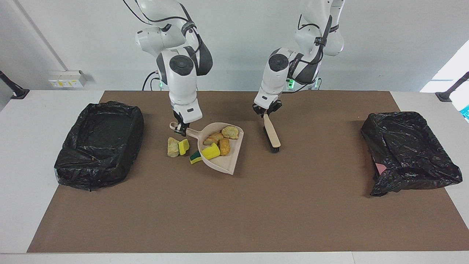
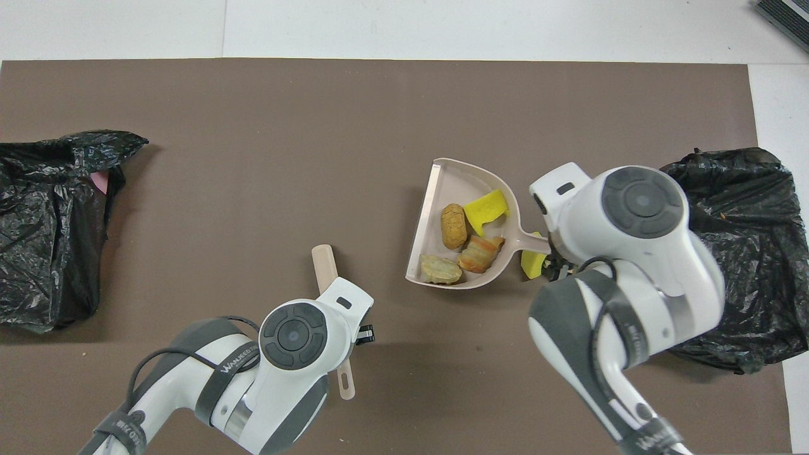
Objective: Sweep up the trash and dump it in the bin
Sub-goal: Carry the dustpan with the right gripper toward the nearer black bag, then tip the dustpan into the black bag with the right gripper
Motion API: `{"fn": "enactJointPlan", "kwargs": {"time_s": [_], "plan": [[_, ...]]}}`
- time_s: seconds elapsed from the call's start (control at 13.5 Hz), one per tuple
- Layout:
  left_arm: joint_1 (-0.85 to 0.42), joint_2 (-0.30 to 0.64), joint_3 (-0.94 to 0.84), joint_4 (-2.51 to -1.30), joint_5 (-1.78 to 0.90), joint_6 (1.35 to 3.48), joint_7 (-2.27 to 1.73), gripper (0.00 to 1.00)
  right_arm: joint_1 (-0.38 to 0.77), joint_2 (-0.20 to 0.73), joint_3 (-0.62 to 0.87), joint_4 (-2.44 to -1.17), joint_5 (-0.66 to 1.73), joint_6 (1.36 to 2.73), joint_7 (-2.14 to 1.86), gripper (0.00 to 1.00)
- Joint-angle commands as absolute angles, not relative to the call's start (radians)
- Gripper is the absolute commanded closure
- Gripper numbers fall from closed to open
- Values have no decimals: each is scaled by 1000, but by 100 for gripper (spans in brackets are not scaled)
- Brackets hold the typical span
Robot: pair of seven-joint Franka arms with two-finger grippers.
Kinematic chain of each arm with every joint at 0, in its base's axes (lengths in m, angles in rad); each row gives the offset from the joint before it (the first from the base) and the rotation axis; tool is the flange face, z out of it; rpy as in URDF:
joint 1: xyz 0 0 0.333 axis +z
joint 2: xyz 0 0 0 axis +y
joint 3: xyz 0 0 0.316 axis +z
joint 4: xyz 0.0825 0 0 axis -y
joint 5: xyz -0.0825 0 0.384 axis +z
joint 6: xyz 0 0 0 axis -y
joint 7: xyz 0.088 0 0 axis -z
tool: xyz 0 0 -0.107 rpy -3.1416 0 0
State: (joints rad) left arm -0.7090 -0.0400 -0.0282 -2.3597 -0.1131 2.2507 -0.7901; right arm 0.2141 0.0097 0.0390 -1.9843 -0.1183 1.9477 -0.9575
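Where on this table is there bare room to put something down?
The brown mat is bare from the dustpan out to its edge farthest from the robots, and between the brush and the black bag. It is crowded around the dustpan, where scraps lie.

"WANJEED" printed on left arm's strap [image 2: 237,370]; right arm's strap lettering unreadable.

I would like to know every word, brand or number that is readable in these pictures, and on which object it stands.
"WANJEED" (the last letters uncertain): on the cable strap of the left arm, overhead view.
Lettering on the strap of the right arm: cut off by the edge, not readable.
Labels on the wall box: too small to read.
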Motion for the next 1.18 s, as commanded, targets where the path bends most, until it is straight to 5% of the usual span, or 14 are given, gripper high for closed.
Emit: {"fn": "enactJointPlan", "kwargs": {"time_s": [0.0,0.22,0.67,0.81,1.11], "plan": [[-785,-84,-31,-2398,-92,2293,-876,100,85,-66,37,-1938,-60,1849,-1066,100],[-911,-103,-31,-2398,-92,2299,-1003,100,-93,-87,35,-1896,-54,1738,-1196,100],[-1026,-38,-29,-2413,-92,2361,-1081,96,-389,-103,6,-1902,-264,1779,-1511,100],[-1008,-38,-26,-2404,-92,2347,-1068,0,-426,-104,-3,-1902,-375,1824,-1595,100],[-843,-38,-23,-2320,-92,2281,-919,0,-405,-129,11,-1952,-658,1871,-1623,100]]}}
